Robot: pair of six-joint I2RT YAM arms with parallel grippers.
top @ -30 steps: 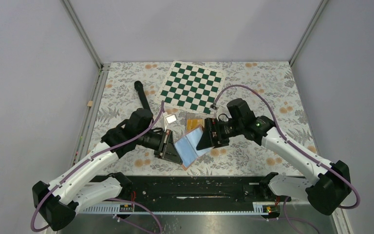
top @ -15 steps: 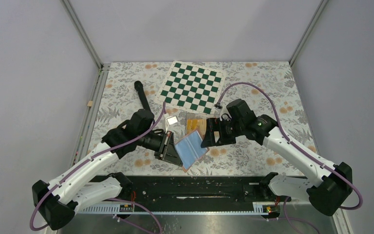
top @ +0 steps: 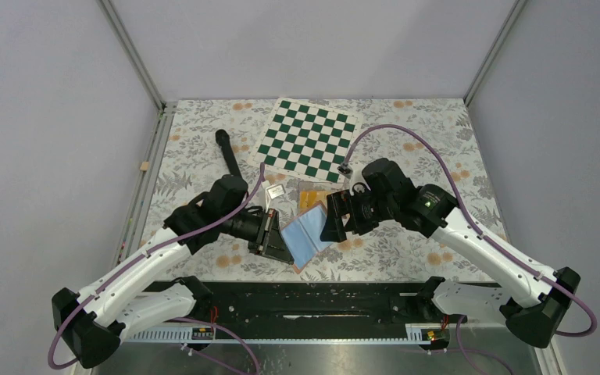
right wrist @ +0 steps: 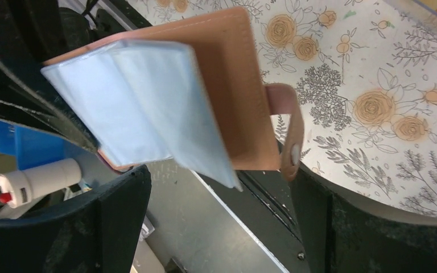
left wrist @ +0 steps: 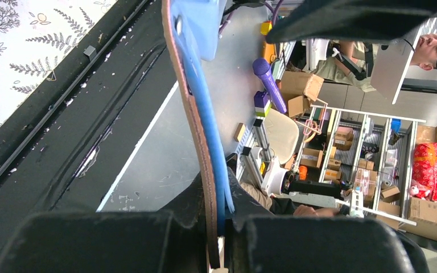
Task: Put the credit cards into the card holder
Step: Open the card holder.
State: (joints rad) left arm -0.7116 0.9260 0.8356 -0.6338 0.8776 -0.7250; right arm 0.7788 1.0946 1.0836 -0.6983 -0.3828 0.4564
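**Open card holder held between two robot arms**

A table [top: 437, 141] covered in a pale cloth printed with ferns and orange flowers stands inside plain grey walls [top: 297, 47]. Metal posts [top: 130, 51] rise at its two far corners. A black rail [top: 305, 301] runs along the near edge, where both arms are bolted.

A green and white chessboard [top: 308, 139] lies at the middle of the far edge, slightly turned. A black rod [top: 227, 152] lies toward the far left corner. A small white piece [top: 275, 190] sits near the table's middle.

The left gripper [top: 277, 238] [left wrist: 219, 227] is clenched on one edge of the holder [top: 305, 237] [left wrist: 199, 114] [right wrist: 227, 85]. The holder is raised off the cloth by the middle of the near edge. It is spread open, pale blue pockets up and tan cover beneath, and its snap tab [right wrist: 287, 131] hangs loose.

The right gripper [top: 333, 219] [right wrist: 219, 187] faces the holder from the right. Its fingers are spread wide and grasp nothing, and the holder's free side is just in front of them.

The orange cards [top: 309, 200] lie flat on the table just beyond the holder, between it and the chessboard, close beside the right gripper.

Past the near edge, the left wrist view shows a cluttered room with shelves [left wrist: 347, 142] and cardboard boxes [left wrist: 299, 85].
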